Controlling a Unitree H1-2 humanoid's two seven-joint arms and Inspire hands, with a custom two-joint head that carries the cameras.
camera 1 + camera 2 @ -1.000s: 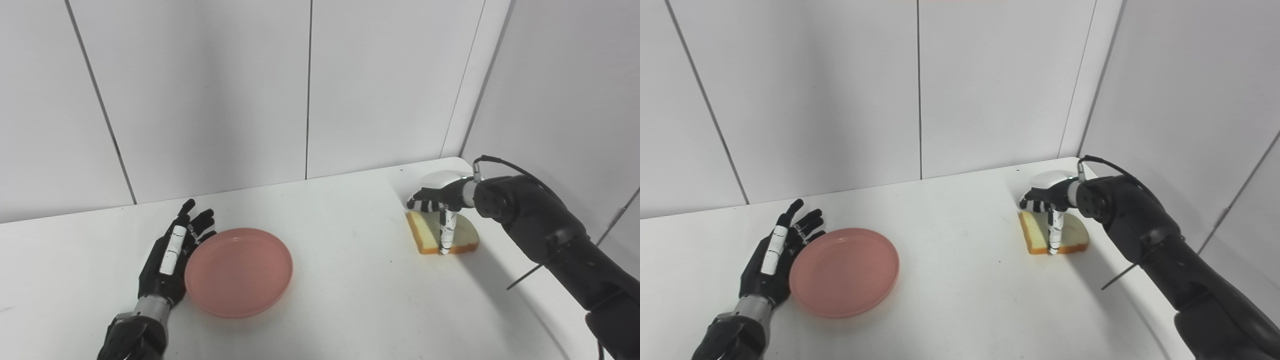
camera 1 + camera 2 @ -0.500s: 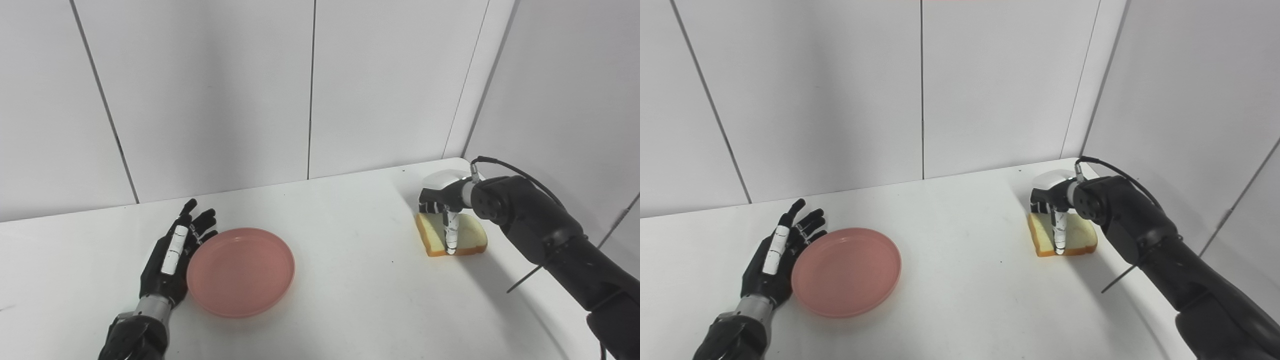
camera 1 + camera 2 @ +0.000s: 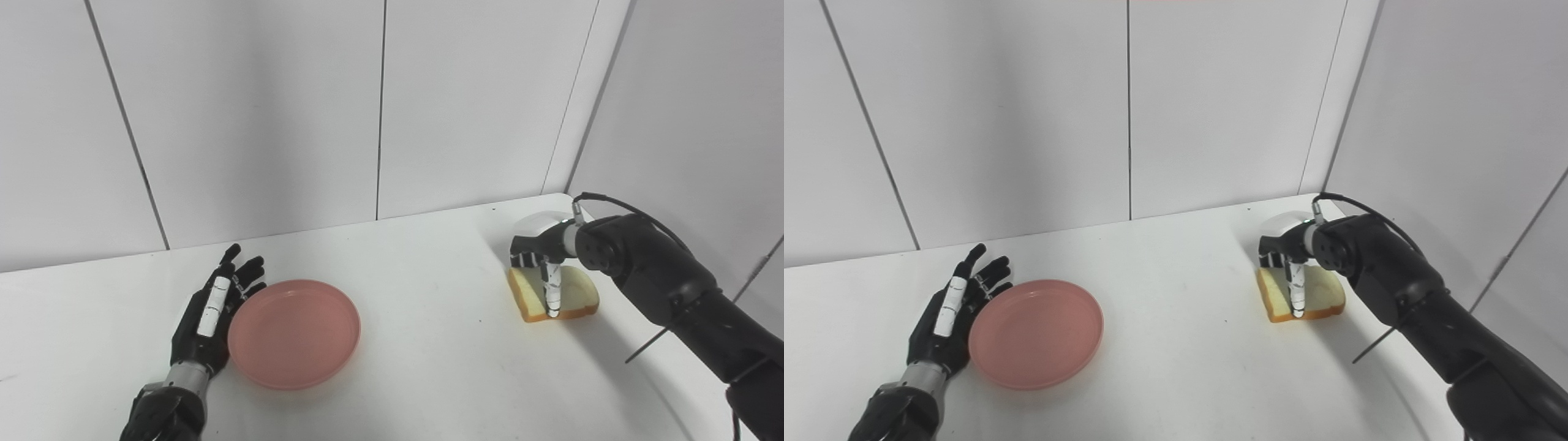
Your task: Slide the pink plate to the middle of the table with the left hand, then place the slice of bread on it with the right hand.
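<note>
The pink plate (image 3: pixel 294 334) lies flat on the white table (image 3: pixel 429 373), left of the middle. My left hand (image 3: pixel 208 312) rests open on the table against the plate's left rim, fingers pointing away from me. The slice of bread (image 3: pixel 579 293) lies near the table's far right corner. My right hand (image 3: pixel 542 254) is over it. Its fingers curl down at the slice's far left edge and the thumb (image 3: pixel 553 294) reaches across the top to the near edge, pinching it. The slice still looks to rest on the table.
White wall panels close off the back and the right side, close behind the bread. The table's rounded right edge (image 3: pixel 649 367) runs under my right forearm (image 3: pixel 674 288). A thin black cable loops above the right wrist.
The right hand's fingers, spread to the left a second ago, have curled in over the bread's far edge. The slice has turned slightly. The left hand and plate have not moved; the camera shifted a little.
</note>
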